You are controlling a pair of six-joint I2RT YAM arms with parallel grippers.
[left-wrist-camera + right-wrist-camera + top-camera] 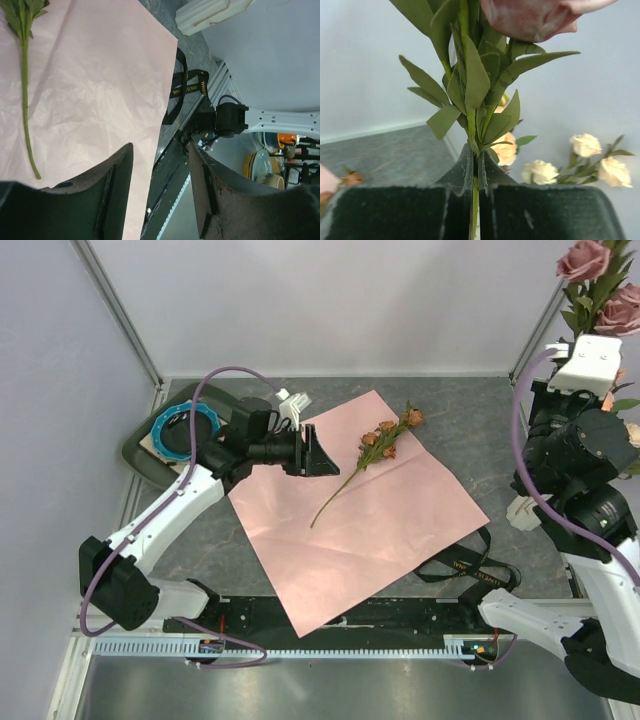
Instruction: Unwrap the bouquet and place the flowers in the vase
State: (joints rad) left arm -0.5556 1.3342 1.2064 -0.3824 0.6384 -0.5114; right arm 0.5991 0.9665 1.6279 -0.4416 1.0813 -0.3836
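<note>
My right claw [476, 171] pinches shut on the stem of the pink roses [535, 15], held high at the right of the bench [460, 410] above the vase [524, 512], while my left claw [160, 150] gapes empty over the pink paper [370, 530] where one rust spray [385, 438] lies.

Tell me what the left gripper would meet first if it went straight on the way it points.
Probably the pink paper: the open left gripper hangs above its edge. The flower stem lies off to one side. Farther on lie the black ribbon and vase; depth is unclear.
</note>
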